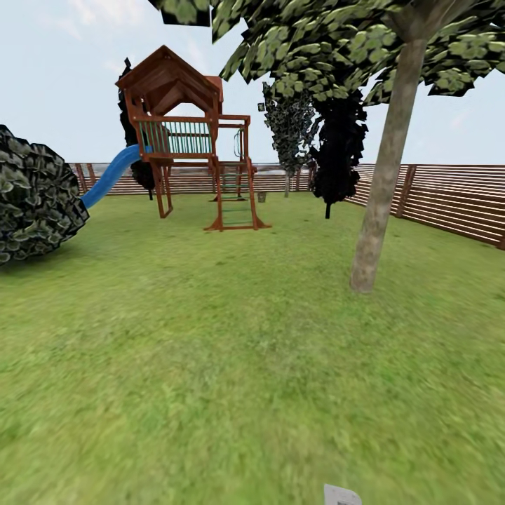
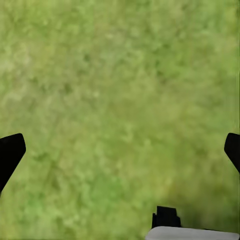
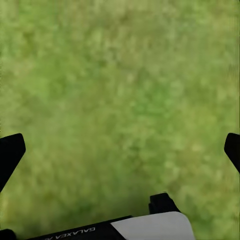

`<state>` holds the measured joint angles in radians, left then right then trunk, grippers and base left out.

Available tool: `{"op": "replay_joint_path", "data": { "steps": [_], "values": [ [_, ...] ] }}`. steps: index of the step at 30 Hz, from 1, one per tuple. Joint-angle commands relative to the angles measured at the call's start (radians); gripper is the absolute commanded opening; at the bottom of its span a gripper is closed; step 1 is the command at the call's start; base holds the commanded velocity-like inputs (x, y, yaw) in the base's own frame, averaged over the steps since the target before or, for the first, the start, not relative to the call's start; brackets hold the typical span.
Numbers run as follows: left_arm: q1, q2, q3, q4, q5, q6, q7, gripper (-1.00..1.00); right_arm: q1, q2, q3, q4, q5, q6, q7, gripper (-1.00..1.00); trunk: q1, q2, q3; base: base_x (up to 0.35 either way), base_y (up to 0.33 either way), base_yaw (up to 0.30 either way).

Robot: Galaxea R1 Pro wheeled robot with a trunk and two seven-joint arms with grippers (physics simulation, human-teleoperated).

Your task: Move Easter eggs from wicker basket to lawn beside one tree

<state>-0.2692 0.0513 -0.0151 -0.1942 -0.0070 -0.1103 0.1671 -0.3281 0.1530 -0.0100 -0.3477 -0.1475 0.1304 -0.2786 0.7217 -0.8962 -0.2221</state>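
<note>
The lawn (image 1: 231, 365) spreads wide in front of me in the head view. The three Easter eggs are out of view, and I can't tell whether the wicker basket is in view. Far back by the fence stands a tree (image 1: 290, 130) with dark mottled foliage and a thin grey trunk. A blackish tree (image 1: 338, 144) stands just right of it. My left gripper (image 2: 120, 155) hangs open over bare grass, its black fingertips (image 2: 11, 150) wide apart. My right gripper (image 3: 120, 155) is likewise open above grass, with nothing between its fingers.
A lighter-leaved tree with a forked top has its trunk (image 1: 382, 189) ahead on the right. A wooden play tower (image 1: 189, 133) with a blue slide (image 1: 112, 175) stands mid-lawn, a dark bush (image 1: 35, 196) at left. The slatted fence (image 1: 449, 200) closes the garden. A small object (image 1: 261, 197) beyond the tower is too small to tell.
</note>
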Motion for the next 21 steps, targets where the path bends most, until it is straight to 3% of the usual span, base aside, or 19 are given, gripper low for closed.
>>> {"op": "replay_joint_path", "data": {
  "steps": [1, 21],
  "values": [
    [-0.001, 0.000, -0.002, 0.001, -0.001, -0.003, 0.003, 1.00, 0.000, 0.000, -0.001, -0.002, -0.006, 0.005, -0.004, 1.00, 0.000, -0.001, -0.001, 0.210, 0.000, 0.000],
    [-0.001, 0.001, -0.002, 0.001, -0.001, -0.003, 0.003, 1.00, 0.000, 0.000, -0.001, -0.002, -0.006, 0.005, -0.004, 1.00, 0.000, -0.001, -0.001, 0.232, 0.000, 0.000]
  ]
}}
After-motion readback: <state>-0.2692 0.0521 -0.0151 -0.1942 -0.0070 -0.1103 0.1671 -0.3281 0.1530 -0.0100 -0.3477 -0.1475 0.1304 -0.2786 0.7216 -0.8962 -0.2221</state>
